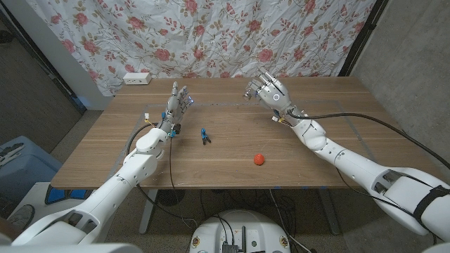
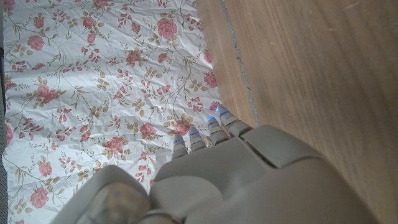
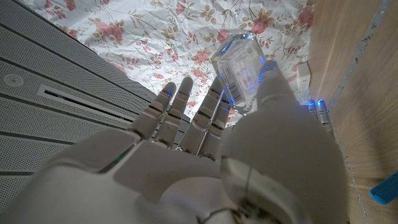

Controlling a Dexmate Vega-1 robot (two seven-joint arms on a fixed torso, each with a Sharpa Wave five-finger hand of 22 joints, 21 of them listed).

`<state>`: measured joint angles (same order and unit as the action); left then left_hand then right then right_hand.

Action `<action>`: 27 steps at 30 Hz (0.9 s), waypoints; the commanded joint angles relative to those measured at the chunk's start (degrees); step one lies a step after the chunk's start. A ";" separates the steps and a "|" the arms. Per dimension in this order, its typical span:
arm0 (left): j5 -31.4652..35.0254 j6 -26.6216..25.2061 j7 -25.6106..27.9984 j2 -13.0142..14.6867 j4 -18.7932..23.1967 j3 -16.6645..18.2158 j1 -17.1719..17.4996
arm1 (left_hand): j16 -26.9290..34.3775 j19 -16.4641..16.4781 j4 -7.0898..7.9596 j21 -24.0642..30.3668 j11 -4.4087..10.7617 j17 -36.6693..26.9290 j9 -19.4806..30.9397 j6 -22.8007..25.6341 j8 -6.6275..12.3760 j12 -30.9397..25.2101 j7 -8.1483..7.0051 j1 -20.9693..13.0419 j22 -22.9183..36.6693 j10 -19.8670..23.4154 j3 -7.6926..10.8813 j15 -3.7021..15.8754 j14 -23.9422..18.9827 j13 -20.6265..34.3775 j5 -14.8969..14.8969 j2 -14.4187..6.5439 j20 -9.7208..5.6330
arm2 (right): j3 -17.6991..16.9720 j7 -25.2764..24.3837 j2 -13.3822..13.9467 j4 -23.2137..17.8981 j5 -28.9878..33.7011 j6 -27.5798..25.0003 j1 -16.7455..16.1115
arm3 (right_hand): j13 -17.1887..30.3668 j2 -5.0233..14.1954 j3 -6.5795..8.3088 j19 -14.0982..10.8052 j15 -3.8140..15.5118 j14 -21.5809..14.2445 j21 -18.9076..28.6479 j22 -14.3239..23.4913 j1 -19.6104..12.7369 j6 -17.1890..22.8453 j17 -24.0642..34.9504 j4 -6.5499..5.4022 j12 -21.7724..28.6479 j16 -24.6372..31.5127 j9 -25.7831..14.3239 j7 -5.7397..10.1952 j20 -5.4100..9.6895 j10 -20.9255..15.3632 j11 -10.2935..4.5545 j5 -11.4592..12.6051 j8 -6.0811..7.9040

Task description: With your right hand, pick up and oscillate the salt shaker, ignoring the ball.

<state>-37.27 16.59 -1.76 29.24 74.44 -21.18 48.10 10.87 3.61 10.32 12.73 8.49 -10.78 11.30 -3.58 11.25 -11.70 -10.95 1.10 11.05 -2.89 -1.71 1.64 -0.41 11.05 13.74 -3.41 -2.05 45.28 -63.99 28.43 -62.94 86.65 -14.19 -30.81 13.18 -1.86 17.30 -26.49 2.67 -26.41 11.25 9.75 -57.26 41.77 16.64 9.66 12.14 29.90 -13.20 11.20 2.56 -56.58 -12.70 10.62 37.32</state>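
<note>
Right hand holds salt shaker far above ball.

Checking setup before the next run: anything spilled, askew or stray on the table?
Nothing spilled. The right hand holds the salt shaker above the table. A small blue tool lies near the middle, unrelated to the task. The red ball sits untouched.

The right hand is up over the far right part of the table with the salt shaker in its fingers, and the left hand stands toward the far left. Between the arms lies a small clip, with the ball nearer the front edge to its right. A power strip sits at the far left corner, before the curtain.
</note>
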 commanded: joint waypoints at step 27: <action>0.00 0.01 0.01 0.00 0.04 0.00 0.01 | 0.29 0.27 0.36 0.27 0.42 -0.34 0.35 0.05 0.25 -0.43 -0.44 0.02 0.27 0.02 -0.11 6.01 -0.05 0.21 0.45 -5.78 -1.38 | -2.84 -0.01 -3.11 1.68 -0.11 2.22 -0.97 | 0.25 3.18 -0.08 0.22 8.52 0.25 0.16 0.23 -4.33 1.57 0.11 -0.23 0.18 0.17 -1.07 1.49 0.67 -0.38 -0.12 0.03 0.66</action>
<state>-37.26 16.60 -1.76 29.23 74.44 -21.18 48.09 10.86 3.61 10.32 12.73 8.48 -10.78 11.30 -3.58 11.25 -11.70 -10.95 1.10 11.05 -2.89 -1.71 1.64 -0.41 11.05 13.74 -3.41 -2.05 43.28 -63.99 26.71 -62.16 86.26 -10.82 -33.53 13.20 -2.54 17.23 -26.49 2.67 -26.41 11.26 9.75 -57.95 41.77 16.63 9.73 12.13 29.90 -13.55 11.20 2.56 -56.58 -12.70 10.60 37.73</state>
